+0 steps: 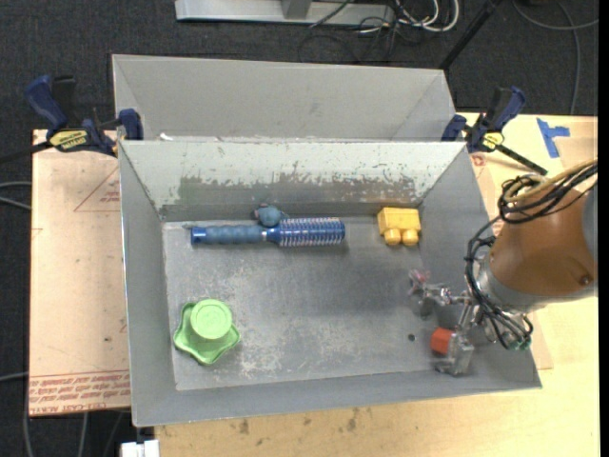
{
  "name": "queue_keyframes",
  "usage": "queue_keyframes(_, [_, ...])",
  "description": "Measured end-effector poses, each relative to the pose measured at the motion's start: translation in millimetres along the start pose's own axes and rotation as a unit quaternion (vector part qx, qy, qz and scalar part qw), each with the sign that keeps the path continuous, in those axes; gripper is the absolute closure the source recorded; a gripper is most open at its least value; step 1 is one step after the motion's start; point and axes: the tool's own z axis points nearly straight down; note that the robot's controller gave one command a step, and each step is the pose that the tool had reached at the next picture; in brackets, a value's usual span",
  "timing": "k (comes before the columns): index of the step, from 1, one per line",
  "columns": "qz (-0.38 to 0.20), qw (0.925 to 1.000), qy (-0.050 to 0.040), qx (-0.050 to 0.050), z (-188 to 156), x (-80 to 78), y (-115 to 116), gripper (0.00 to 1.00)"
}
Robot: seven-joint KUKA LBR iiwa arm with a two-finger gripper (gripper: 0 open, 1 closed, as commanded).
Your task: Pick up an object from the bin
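Scuffed grey metal bin, ribbed blue brush, spread hand by small boxy red piece, possibly touching.

We can read no word, number or brand on anything in the bin. Faint red print runs along the lower edge of the cardboard sheet at the bin's left, but its letters are too small to make out.
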Motion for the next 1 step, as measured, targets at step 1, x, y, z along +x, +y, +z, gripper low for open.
queue_keyframes(1, [-0.098, 0.9952, 0.0027, -0.001, -4.5, -37.8, -0.1, 0.00])
